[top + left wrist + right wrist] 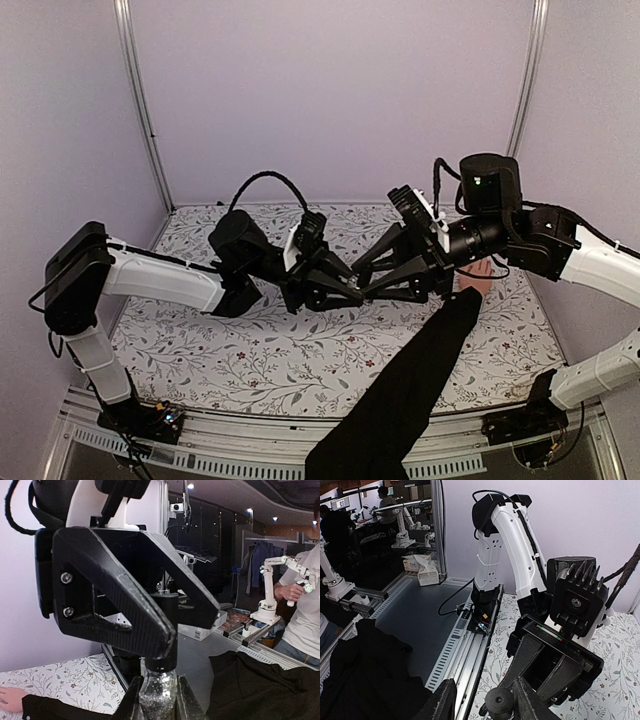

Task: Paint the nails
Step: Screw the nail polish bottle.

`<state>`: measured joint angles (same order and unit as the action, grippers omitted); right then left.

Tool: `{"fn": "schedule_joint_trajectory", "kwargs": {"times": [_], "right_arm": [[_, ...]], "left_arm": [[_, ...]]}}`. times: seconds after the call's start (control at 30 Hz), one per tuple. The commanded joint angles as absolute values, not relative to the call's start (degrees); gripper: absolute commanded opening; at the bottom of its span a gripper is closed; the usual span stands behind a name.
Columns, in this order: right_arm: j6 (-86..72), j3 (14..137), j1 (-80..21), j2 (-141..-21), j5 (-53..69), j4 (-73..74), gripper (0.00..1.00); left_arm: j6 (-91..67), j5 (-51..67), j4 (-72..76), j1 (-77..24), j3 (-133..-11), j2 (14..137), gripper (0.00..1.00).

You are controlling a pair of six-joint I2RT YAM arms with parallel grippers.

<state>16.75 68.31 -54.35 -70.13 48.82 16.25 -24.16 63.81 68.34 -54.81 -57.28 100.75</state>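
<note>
Glass with glitter inside is being gripped at the middle of the scene; a small bottle [157, 692] is being held firmly by the left gripper [158, 702], whose jaws are being pressed against both of its sides. Its black cap [499, 699] is being straddled by the right gripper [486, 701], which is facing it from the opposite side; in the top view the two grippers are being shown nose to nose above the floral desk [250, 360]. The right jaws are standing partly apart; in the right wrist view one finger is lying just beside the cap while a clear gap is being left on the other side, so the cap is being enclosed rather than clamped.

A bare hand [472, 288] is being rested on the desk to the right of the grippers, partly hidden beneath the right arm; a long black sleeve [400, 410] is running from it to the near edge of the desk. The nails are on that hand, apart from the bottle and from both grippers; they are too small to be made out. In the left wrist view the hand is being shown at the lower left edge, lying low on the desk beyond the bottle.
</note>
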Motion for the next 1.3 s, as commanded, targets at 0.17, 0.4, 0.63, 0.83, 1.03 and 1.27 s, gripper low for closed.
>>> {"fn": "schedule_joint_trajectory", "kwargs": {"times": [0.17, 0.4, 0.63, 0.83, 1.03, 1.27], "right_arm": [[17.4, 69.5, -54.8, -70.7, 49.8, 16.8, 0.27], [17.5, 69.2, -54.8, -70.8, 49.2, 17.1, 0.18], [16.3, 68.1, -54.8, -70.8, 47.0, 16.3, 0.13], [15.5, 68.2, -54.8, -71.4, 43.8, 16.5, 0.1], [14.5, 68.2, -54.8, -72.2, 39.0, 16.4, 0.09], [10.5, 67.4, -54.8, -73.4, 32.0, 13.7, 0.08]], "left_arm": [[-25.1, 63.8, 70.1, -55.2, -58.5, 101.2, 0.0], [-24.4, 61.4, 70.0, -54.9, -58.1, 100.2, 0.0], [-19.0, 54.1, 64.8, -54.8, -56.8, 97.1, 0.0], [-15.6, 46.9, 62.5, -54.8, -55.0, 94.8, 0.0], [-12.5, 38.2, 60.3, -54.8, -53.5, 92.5, 0.0], [-10.8, 26.0, 60.7, -55.0, -51.4, 90.8, 0.0]]}}
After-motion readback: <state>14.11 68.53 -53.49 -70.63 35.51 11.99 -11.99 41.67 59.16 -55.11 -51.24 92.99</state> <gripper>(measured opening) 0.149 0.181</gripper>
